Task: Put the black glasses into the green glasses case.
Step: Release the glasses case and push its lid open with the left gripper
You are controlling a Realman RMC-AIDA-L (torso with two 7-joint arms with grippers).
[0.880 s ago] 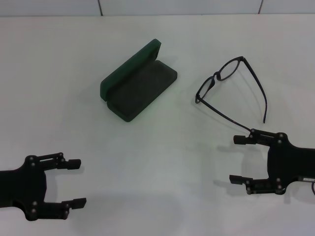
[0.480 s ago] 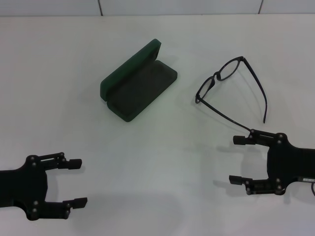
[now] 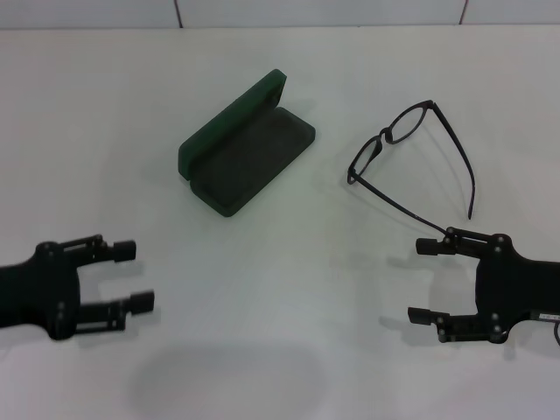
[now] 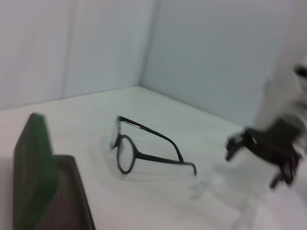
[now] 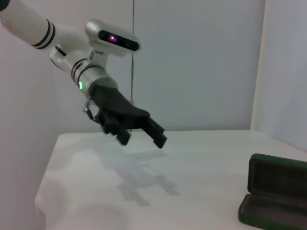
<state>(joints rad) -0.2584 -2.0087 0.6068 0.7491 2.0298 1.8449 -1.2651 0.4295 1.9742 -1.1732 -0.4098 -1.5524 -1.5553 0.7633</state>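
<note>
The green glasses case (image 3: 243, 147) lies open on the white desk (image 3: 289, 262), a little left of the desk's middle, its lid standing up on the far-left side and the dark grey lining facing up. The black glasses (image 3: 411, 162) rest on the desk to the case's right, well apart from it, temple arms unfolded and pointing toward the near right corner.

The right gripper (image 3: 426, 281) hovers near the desk's near right edge, fingers spread and holding nothing; its upper fingertip sits just beside the tip of one temple arm, though contact cannot be judged. The left gripper (image 3: 134, 276) hangs above the near left corner, raised off the surface with its shadow below it, fingers parted and empty.
</note>
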